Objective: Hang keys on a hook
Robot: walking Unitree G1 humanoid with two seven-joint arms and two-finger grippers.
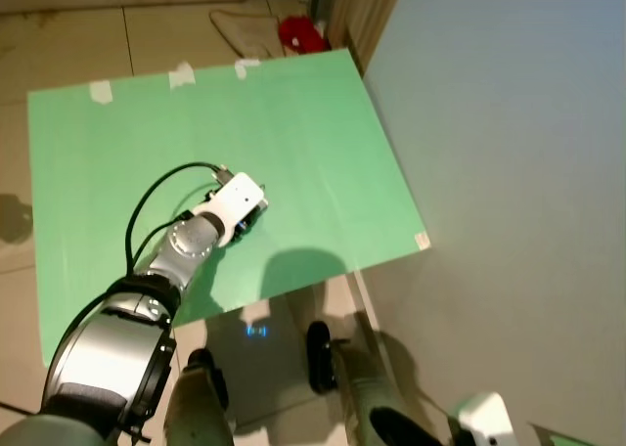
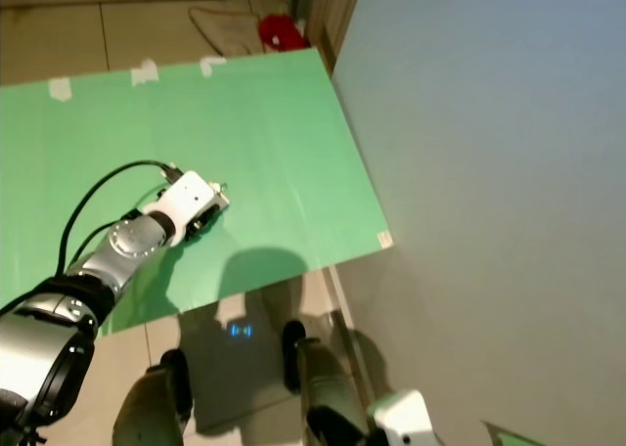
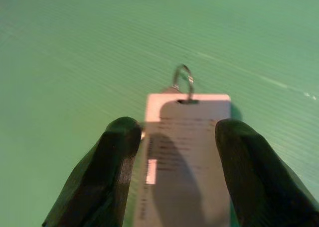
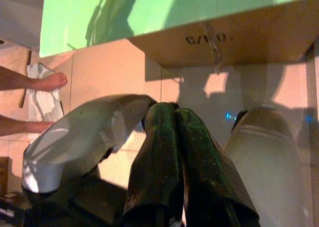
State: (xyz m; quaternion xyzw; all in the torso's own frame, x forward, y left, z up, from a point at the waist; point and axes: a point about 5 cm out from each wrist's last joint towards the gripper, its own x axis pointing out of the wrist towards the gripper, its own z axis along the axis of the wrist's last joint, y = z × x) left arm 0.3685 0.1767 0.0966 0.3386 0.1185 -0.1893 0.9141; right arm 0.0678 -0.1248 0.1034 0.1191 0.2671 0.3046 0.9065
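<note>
Left gripper point(image 3: 174, 137) hovering, fingers spread, straddling key tag point(image 3: 187, 152) on green board point(image 1: 293, 143), probably lining up grasp; right gripper point(image 4: 174, 137) idling, fingers pressed together.

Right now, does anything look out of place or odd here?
Yes. The key tag lies flat on the green sheet, its ring resting there too, between the left gripper's open fingers, and no hook appears.

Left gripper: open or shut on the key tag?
Open. The left gripper has its black fingers spread either side of the white key tag, which lies flat on the green board.
</note>
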